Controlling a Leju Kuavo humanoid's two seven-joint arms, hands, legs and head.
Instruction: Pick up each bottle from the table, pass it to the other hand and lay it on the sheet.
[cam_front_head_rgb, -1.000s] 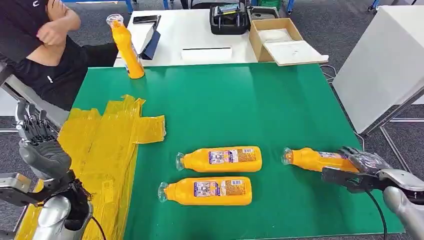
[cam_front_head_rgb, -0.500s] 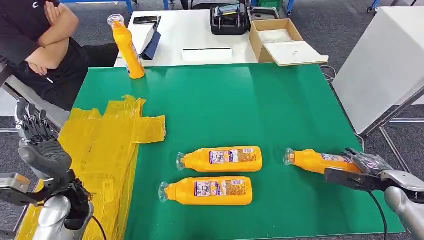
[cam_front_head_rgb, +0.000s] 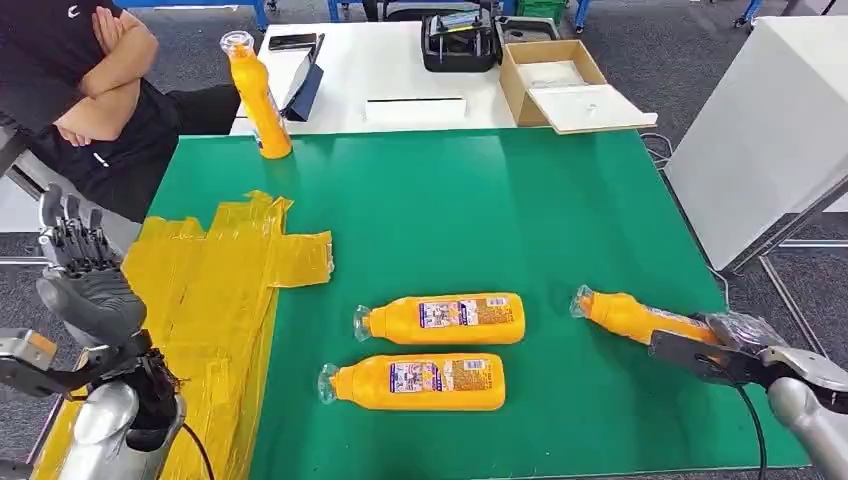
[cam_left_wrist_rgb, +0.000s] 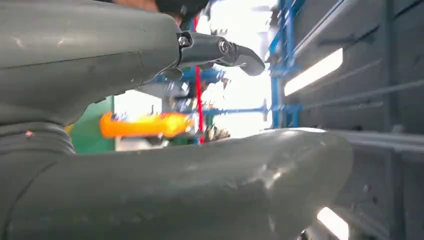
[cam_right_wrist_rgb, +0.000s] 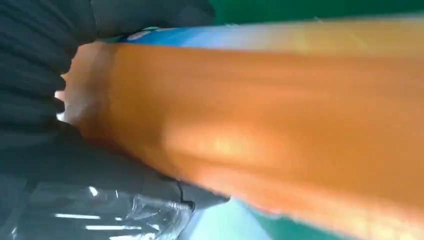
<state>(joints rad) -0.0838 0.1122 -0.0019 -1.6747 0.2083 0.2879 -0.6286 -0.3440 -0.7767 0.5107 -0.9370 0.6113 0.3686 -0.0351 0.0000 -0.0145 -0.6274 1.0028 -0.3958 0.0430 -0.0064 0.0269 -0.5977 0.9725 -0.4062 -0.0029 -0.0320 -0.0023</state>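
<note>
Gripping the first bottle at the table's four o'clock edge, ready to lift.

The right hand (cam_front_head_rgb: 735, 350) is wrapped around the base end of the orange bottle (cam_front_head_rgb: 628, 316), cap pointing toward ten o'clock. The left hand (cam_front_head_rgb: 85, 290) waits with fingers spread and nothing in it at eight o'clock, beside the yellow sheet (cam_front_head_rgb: 205, 300). Best to raise it level, keep the grip low on the body, and leave the neck end free for the handover.
</note>
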